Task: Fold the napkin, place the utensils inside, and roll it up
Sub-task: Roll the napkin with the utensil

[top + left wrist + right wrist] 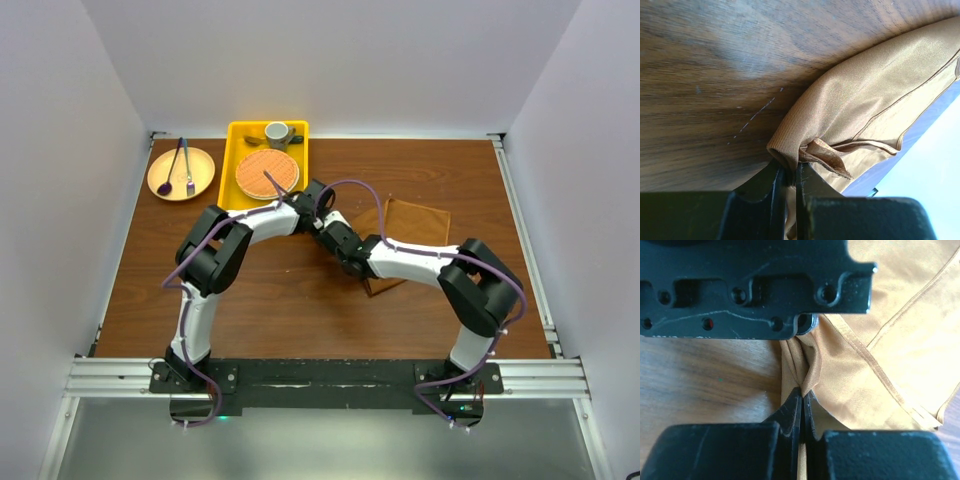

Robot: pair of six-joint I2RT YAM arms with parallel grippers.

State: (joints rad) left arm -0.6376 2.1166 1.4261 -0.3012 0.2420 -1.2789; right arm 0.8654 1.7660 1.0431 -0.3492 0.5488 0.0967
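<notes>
The napkin (pixel 418 228) lies right of centre on the bench (pixel 270 295). It is a folded rust-brown sheet skewed to the bench edges, and its visible long axis runs from near-left to far-right. Both arms bend inward from their bases and meet at its left edge. The left end effector (pixel 790 172) is narrowed onto a bunched fold of cloth. The right end effector (pixel 802 397) is pinched tight on a ridge of cloth — its wrist view shows the left one's black body just beyond. From above, both pinches are hidden under the arms.
</notes>
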